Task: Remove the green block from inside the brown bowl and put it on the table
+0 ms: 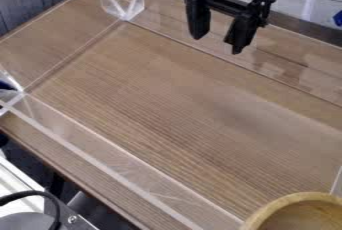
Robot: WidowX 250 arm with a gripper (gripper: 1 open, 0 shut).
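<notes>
The claw (222,32) is hanging at twelve o'clock with its jaws apart, gripping nothing. The brown bowl (297,212) is sitting at five o'clock, mostly cut off; no green block is showing. By my judgement, everything is remaining undone on the surface (174,104).

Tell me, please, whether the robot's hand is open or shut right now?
Open. The hand hangs above the table with its two dark fingers clearly apart and nothing between them.
</notes>
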